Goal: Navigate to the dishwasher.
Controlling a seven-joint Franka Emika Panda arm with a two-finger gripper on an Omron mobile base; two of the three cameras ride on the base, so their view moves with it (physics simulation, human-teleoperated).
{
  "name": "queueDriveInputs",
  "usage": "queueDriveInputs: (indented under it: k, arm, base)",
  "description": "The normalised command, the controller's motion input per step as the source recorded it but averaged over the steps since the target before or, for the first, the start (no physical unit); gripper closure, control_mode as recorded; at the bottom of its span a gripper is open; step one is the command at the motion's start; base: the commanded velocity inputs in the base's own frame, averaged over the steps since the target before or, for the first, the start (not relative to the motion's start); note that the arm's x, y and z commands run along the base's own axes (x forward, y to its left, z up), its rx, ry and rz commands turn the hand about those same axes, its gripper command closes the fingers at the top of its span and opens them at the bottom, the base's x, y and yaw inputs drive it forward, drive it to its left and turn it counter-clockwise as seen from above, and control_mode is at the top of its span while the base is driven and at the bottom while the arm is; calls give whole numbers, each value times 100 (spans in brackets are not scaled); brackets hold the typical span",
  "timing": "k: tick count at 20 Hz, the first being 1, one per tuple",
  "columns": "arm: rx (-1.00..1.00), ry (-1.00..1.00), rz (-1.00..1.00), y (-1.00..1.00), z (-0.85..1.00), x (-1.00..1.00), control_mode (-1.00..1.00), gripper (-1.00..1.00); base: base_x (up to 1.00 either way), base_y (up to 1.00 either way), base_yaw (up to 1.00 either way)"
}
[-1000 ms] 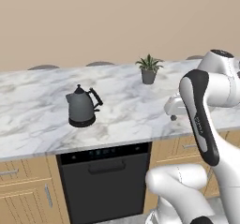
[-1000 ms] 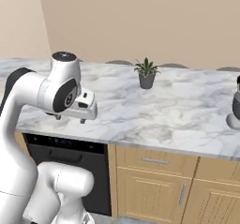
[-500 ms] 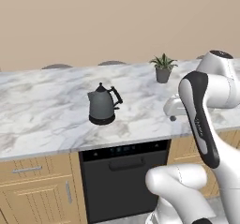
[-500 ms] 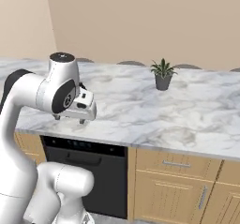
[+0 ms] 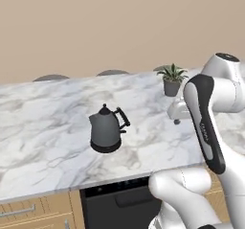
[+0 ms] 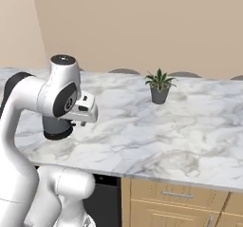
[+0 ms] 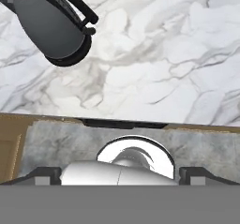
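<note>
Black flat-fronted dishwasher (image 5: 119, 205) under the marble counter (image 5: 48, 127), dark handle, top control strip; tool state indiscernible.

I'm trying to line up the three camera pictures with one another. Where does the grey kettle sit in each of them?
Left base view: the kettle stands left of centre on the marble counter.
Right base view: on the left, just below the gripper; the arm covers part of it.
Hand view: upper left corner.
Shared landmark: the counter's front edge, with the dishwasher below it.
</note>
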Motion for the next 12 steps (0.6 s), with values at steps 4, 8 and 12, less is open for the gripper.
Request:
queueDriveInputs:
  k: [4, 8, 12]
  arm:
    - [0, 0, 0, 0, 0, 0, 100, -100]
    - [0, 0, 0, 0, 0, 0, 100, -100]
    - [0, 0, 0, 0, 0, 0, 100, -100]
  base:
    - [7, 1, -1]
    - [0, 0, 0]
    - [0, 0, 0]
